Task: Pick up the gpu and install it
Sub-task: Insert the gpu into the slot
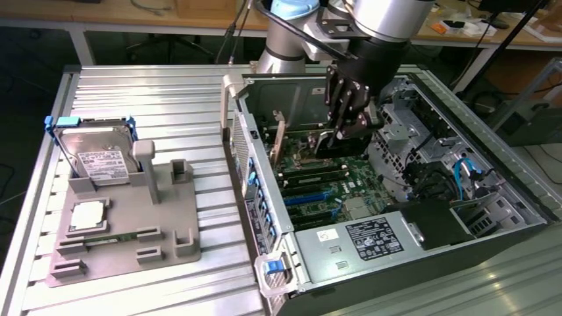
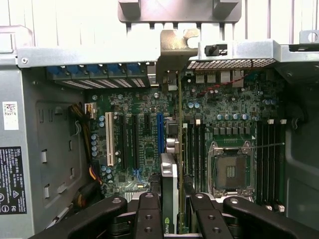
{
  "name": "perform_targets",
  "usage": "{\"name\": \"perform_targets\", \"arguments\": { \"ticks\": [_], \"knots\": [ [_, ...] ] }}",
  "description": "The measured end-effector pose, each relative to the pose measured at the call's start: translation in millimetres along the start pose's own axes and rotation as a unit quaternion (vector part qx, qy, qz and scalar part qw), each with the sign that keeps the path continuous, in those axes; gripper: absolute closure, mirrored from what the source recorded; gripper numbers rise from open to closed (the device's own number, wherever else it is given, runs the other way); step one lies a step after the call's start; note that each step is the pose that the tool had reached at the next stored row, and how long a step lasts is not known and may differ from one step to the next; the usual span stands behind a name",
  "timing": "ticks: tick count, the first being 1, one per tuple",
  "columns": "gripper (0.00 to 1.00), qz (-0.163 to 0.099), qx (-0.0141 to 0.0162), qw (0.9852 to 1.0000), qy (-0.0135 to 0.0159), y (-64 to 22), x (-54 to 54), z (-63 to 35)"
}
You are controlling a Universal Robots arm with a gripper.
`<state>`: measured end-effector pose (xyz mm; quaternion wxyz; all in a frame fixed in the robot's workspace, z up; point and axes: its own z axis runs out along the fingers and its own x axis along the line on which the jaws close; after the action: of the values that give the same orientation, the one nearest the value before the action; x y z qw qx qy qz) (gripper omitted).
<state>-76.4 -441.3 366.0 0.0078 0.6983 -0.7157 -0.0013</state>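
Observation:
The gpu [image 2: 169,177] stands edge-on over the motherboard [image 2: 144,149] inside the open computer case [image 1: 491,243]. It runs as a thin strip from between my fingers to its metal bracket [image 2: 172,50] at the case's rear wall. My gripper [image 2: 172,201] is shut on the card, with one black finger [image 2: 148,211] on each flat side. In the exterior view the gripper [image 1: 344,131] reaches down into the case and the gpu's bracket end [image 1: 279,139] rises near the rear slots. Whether the card's edge sits in a slot is hidden.
A blue slot [image 2: 160,132], black slots and a white slot [image 2: 108,139] lie beside the card, and the CPU socket [image 2: 232,172] on its other side. On the exterior view's left, a grey fixture [image 1: 167,247] holds a hard drive [image 1: 97,158], a chip [image 1: 88,214] and a memory stick [image 1: 114,238].

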Motion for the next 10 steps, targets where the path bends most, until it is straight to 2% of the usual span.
{"name": "perform_targets", "arguments": {
  "ticks": [10],
  "knots": [
    [0.73, 0.000, -0.0001, 1.0000, 0.0001, 0.0, 0.0, 2.7]
  ]
}}
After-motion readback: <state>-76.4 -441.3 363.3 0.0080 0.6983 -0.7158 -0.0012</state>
